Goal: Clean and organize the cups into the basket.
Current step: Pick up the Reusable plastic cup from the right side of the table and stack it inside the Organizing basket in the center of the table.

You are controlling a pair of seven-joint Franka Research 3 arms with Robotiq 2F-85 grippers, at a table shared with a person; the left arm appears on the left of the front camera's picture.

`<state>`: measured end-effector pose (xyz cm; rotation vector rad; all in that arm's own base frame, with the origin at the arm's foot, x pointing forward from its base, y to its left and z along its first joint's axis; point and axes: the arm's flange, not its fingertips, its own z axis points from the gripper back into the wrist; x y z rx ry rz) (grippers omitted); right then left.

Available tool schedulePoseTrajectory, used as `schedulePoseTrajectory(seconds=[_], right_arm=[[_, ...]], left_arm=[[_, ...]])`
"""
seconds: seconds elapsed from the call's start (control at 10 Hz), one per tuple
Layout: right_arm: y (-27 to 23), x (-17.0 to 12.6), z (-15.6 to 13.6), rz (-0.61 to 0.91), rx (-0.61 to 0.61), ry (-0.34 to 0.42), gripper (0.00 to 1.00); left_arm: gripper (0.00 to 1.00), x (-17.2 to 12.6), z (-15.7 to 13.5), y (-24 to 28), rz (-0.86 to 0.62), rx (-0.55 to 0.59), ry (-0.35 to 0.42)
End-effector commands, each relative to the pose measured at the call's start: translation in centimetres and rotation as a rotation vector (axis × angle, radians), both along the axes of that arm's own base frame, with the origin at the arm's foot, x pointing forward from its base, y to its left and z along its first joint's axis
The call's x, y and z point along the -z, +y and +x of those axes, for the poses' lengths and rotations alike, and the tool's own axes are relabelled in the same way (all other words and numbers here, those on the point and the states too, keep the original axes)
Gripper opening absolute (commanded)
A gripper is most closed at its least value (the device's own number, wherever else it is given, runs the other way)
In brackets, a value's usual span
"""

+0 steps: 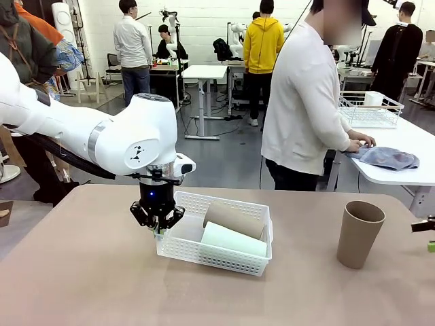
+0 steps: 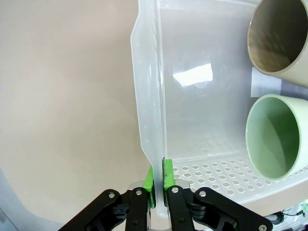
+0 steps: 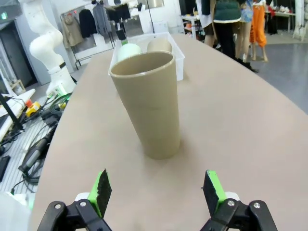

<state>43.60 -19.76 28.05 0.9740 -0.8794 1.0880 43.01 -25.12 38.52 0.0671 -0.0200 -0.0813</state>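
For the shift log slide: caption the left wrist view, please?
Jaws of the left gripper shut on the basket by its rim; a tan cup and a mint cup lie on their sides inside.

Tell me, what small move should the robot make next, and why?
Probably ease the open right gripper forward around the standing tan cup: the cup stands upright straight ahead of it, outside the basket, which the left gripper pinches by its wall.
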Motion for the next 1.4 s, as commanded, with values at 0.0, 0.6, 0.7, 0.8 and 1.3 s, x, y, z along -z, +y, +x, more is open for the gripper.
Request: schedulePoseTrajectory(seconds=[0.0, 0.6, 0.7, 0.8, 1.3], right_arm=[[1.3, 1.0, 0.4, -0.005, -0.010, -0.018, 1.00], [5.5, 2.7, 1.0, 0.038, -0.020, -0.119, 1.00], [6.3, 2.7, 1.0, 0.062, -0.042, -0.145, 1.00], [6.8, 2.8, 1.1, 0.079, -0.057, -0.159, 1.00], [9.0, 4.6, 1.9, 0.113, -0.137, -0.174, 1.00]], left_arm=[[0.00, -0.3, 0.1, 0.1, 0.009, 0.002, -0.012], [0.00, -0.3, 0.1, 0.1, 0.009, 0.002, -0.012], [0.00, -0.3, 0.1, 0.1, 0.009, 0.002, -0.012], [0.00, -0.3, 0.1, 0.1, 0.009, 0.002, -0.012], [0.00, -0.3, 0.1, 0.1, 0.009, 0.002, -0.012]])
